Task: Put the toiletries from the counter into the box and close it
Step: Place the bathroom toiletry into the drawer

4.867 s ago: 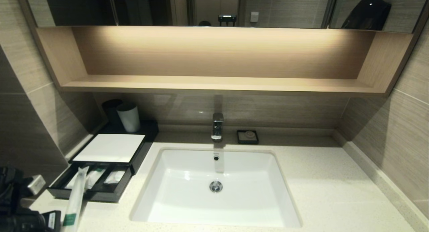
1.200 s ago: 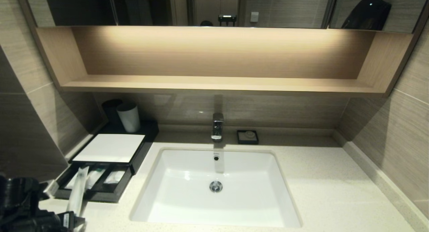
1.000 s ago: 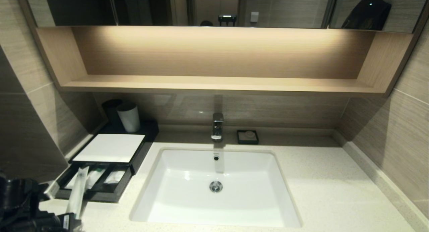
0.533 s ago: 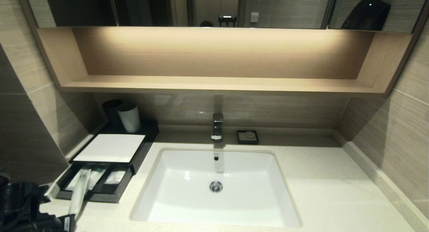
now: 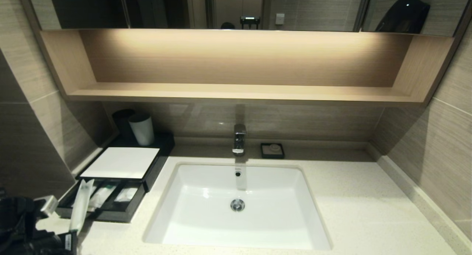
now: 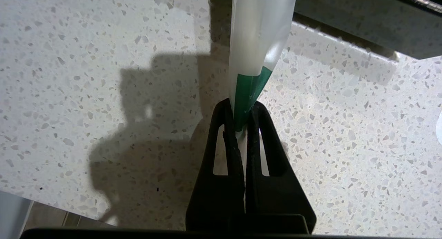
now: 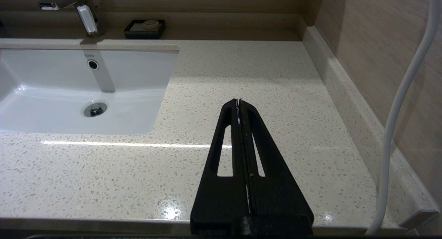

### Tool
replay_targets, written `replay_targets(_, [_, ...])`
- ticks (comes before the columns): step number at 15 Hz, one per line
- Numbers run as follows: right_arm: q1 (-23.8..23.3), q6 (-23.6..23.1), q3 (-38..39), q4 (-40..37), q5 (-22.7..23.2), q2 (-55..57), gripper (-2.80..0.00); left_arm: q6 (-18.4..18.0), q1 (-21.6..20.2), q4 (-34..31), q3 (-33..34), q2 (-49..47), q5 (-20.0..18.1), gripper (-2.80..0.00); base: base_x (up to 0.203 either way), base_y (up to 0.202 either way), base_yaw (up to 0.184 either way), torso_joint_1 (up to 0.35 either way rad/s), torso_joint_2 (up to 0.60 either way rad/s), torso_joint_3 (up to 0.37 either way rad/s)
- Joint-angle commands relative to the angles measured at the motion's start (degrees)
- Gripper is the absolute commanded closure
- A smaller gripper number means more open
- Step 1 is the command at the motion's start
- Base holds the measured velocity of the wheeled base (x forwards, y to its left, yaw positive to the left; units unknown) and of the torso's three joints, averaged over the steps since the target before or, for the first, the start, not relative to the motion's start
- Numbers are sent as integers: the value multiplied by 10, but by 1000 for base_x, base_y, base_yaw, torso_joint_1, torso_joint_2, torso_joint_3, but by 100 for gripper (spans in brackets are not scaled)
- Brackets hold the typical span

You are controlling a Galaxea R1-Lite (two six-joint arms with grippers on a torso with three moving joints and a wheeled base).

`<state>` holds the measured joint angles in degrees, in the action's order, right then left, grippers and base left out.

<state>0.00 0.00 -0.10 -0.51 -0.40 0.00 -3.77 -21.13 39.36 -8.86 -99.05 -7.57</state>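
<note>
Left gripper [image 6: 243, 120] is clamped on the green end of a packet [image 5: 82, 203] at about 8 o'clock in the head view, lifted just off the counter [image 5: 354, 196]. Next it needs carrying toward 12 o'clock, over the box [image 5: 155, 163]'s open drawer [image 5: 110, 215]. Half a second back, the packet's tip leaned further right. Right gripper [image 7: 240, 102] sits parked, pinched closed on nothing.

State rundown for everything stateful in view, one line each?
left pincer: shut on the packet's green end, above the counter
packet: held, its far end over the drawer's front
right pincer: shut, empty, parked over bare counter
box drawer: pulled out, packets inside
faucet: no water running
basin: drain open, no water standing
</note>
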Motion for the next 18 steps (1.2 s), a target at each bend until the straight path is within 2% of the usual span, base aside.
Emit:
replay_targets(1, [0, 0, 0, 0, 0, 0, 0, -1, 0, 3, -2, 32, -1, 0, 0, 0, 0, 0, 0, 0])
replay_targets(6, [0, 0, 0, 0, 0, 0, 0, -1, 0, -6, -10, 57, -2, 0, 0, 0, 0, 0, 0, 0])
replay_targets(8, [0, 0, 0, 0, 0, 0, 0, -1, 0, -56, -30, 88, -2, 0, 0, 0, 0, 0, 0, 0])
replay_targets(9, [0, 0, 0, 0, 0, 0, 0, -1, 0, -117, -57, 109, -2, 0, 0, 0, 0, 0, 0, 0])
replay_targets(11, [0, 0, 0, 0, 0, 0, 0, 0, 0, -278, -140, 149, -3, 0, 0, 0, 0, 0, 0, 0])
replay_targets(15, [0, 0, 0, 0, 0, -1, 0, -2, 0, -649, -390, 176, -6, 0, 0, 0, 0, 0, 0, 0])
replay_targets(17, [0, 0, 0, 0, 0, 0, 0, -20, 0, -815, -495, 148, -6, 0, 0, 0, 0, 0, 0, 0])
replay_targets(18, [0, 0, 0, 0, 0, 0, 0, -42, 0, -885, -533, 118, -5, 0, 0, 0, 0, 0, 0, 0])
